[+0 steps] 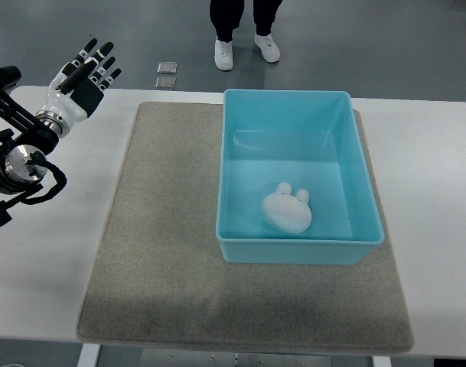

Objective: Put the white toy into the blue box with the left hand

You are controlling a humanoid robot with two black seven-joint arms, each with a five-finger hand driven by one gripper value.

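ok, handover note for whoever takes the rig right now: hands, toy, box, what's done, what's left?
Left hand: open, holding nothing, raised over the table's far-left corner, clear of the mat.
Right hand: not in view.
White toy: lying inside the blue box, on its floor near the front wall.
Blue box: sits on the grey mat, right of centre.
Done: toy is in the box, released.
Left: nothing visible for the placement; perhaps park the left arm.
A person's legs show beyond the table.
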